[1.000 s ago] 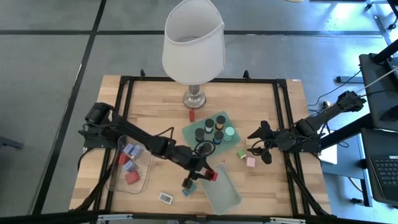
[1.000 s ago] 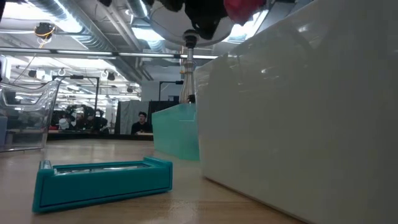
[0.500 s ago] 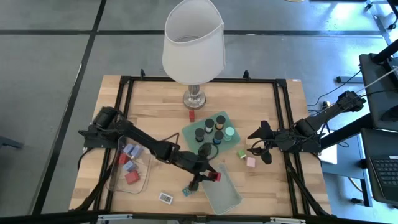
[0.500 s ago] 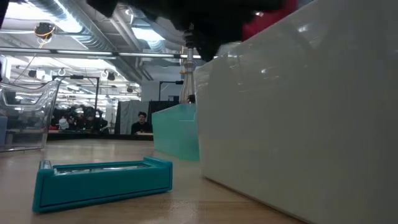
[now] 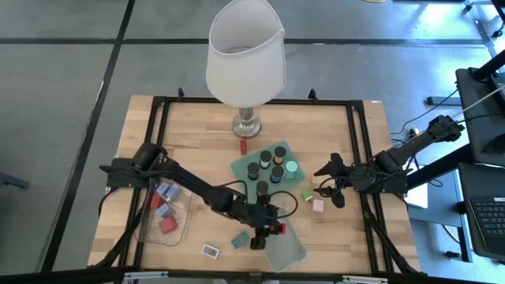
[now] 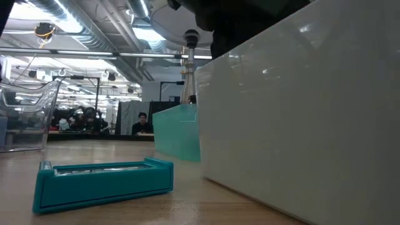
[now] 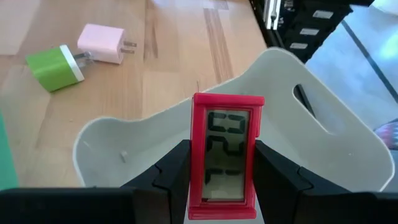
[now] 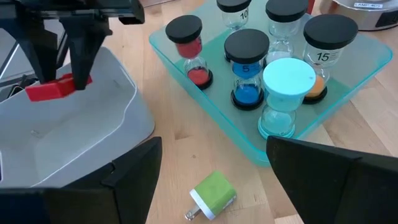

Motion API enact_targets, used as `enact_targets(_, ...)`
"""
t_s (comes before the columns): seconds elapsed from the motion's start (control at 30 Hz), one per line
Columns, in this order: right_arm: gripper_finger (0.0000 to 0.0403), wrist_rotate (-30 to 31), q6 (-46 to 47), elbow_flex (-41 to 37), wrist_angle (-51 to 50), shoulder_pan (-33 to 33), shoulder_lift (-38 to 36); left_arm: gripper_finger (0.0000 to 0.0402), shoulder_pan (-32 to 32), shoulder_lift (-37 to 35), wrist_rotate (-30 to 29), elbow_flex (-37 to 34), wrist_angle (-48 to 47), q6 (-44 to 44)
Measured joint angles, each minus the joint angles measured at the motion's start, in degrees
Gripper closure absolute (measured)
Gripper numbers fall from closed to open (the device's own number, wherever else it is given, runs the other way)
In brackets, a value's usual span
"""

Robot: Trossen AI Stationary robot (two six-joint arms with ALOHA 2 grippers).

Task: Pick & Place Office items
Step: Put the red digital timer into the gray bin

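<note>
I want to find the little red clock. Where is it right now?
The red clock is pinched in the left claw, held over the empty pale tray near the table's front edge, in the high view.

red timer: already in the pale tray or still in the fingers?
Still gripped. The left gripper holds the red timer upright between its fingers, above the empty pale tray.
</note>
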Motion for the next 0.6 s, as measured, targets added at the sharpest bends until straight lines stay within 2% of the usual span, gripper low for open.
enact_targets(0.6, 0.0112, 0.0, 0.0, 0.0, 0.0, 0.0, 0.0, 0.0261, 0.5, 4.3, 0.1, 0.1, 0.9, 1.9)
